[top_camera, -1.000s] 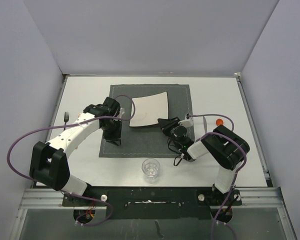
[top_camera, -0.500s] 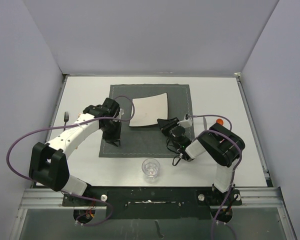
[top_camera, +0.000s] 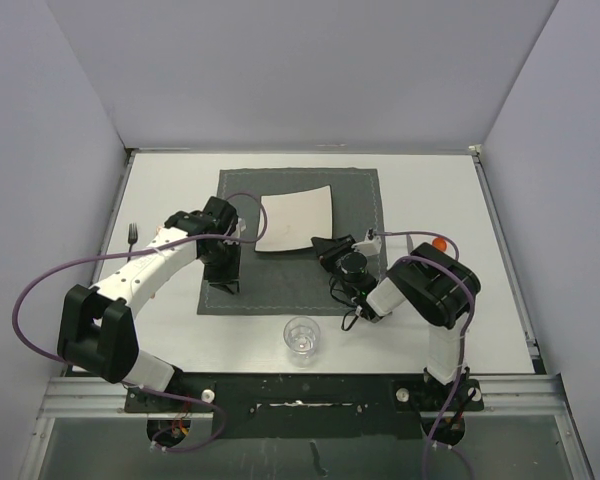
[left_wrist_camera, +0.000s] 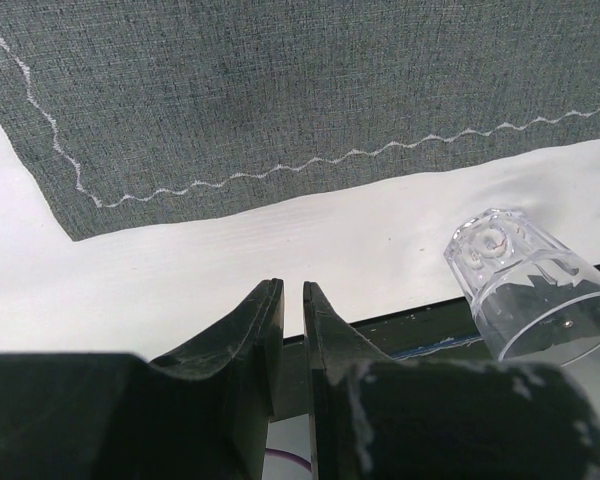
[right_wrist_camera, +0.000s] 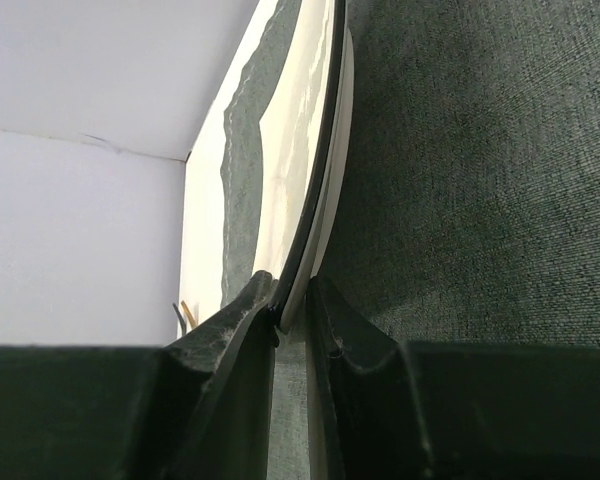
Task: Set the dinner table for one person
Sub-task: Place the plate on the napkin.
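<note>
Across the placemat (top_camera: 280,290), right arm (top_camera: 420,285) lies low, pincer (right_wrist_camera: 292,300) clamping the plate (top_camera: 295,220).

Overhead camera looks down; both wrist cameras skim the placemat (top_camera: 360,200) (shared, close).

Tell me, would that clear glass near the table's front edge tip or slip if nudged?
The glass looks stiff and probably breakable: clear, thin walls. Those smooth, shiny walls might slip in a grip. It stands upright on the bare table, seemingly empty and so likely light; a push near its rim could tip it and send it rolling.
</note>
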